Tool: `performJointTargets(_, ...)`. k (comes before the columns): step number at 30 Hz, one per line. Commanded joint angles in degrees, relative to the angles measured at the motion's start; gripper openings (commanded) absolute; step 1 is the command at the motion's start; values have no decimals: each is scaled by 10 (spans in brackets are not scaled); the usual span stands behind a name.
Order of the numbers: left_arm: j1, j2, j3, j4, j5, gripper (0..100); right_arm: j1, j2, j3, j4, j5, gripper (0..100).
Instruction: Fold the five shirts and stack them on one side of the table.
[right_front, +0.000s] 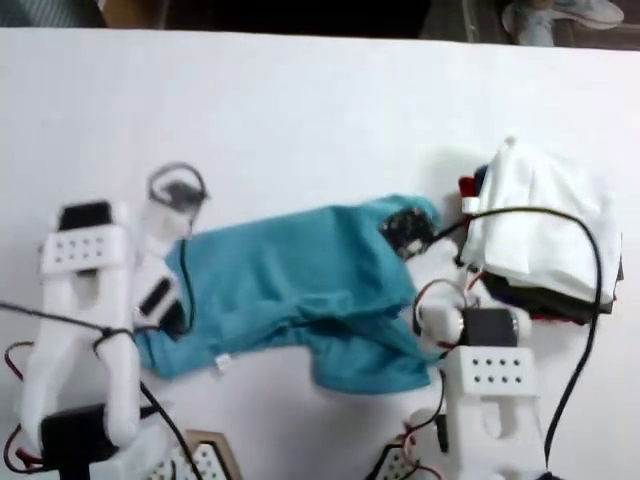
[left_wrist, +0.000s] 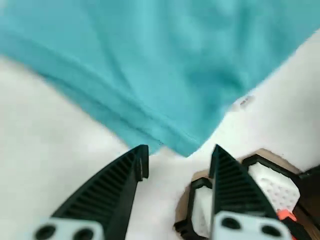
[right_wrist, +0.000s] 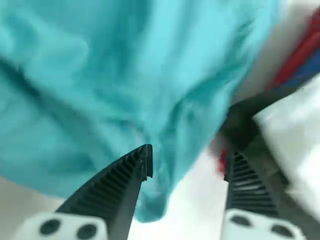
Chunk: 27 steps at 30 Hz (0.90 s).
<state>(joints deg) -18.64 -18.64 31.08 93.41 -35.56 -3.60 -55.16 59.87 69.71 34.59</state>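
White table (right_front: 300, 100) — teal shirt (right_front: 300, 270) crumpled, dark floor (right_front: 300, 12) beyond.

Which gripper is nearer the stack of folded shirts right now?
Right. The right gripper hangs open over the end of the teal shirt that lies beside the stack; the left gripper is at the shirt's far end, by its tagged corner.

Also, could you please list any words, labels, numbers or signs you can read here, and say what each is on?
None can be read.
White tag at the hem of the teal shirt: faint marks, too small and blurred to read.
The folded stack at the table's side: no print to make out.
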Motion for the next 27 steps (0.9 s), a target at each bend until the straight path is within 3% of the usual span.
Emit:
performJointTargets(1,-22,0,-145,45,4,230,1,-8,-113,-2,-8,222)
performJointTargets(6,7,36,-158,9,54,230,-7,51,-162,-90,-81,219)
performJointTargets(14,69,226,-158,-78,129,230,-59,347,-276,-163,-91,219)
performJointTargets(20,41,298,-160,-113,139,230,-55,547,-426,-160,-91,219)
performJointTargets(27,-29,400,-189,-155,118,231,-54,691,-497,-146,-91,219)
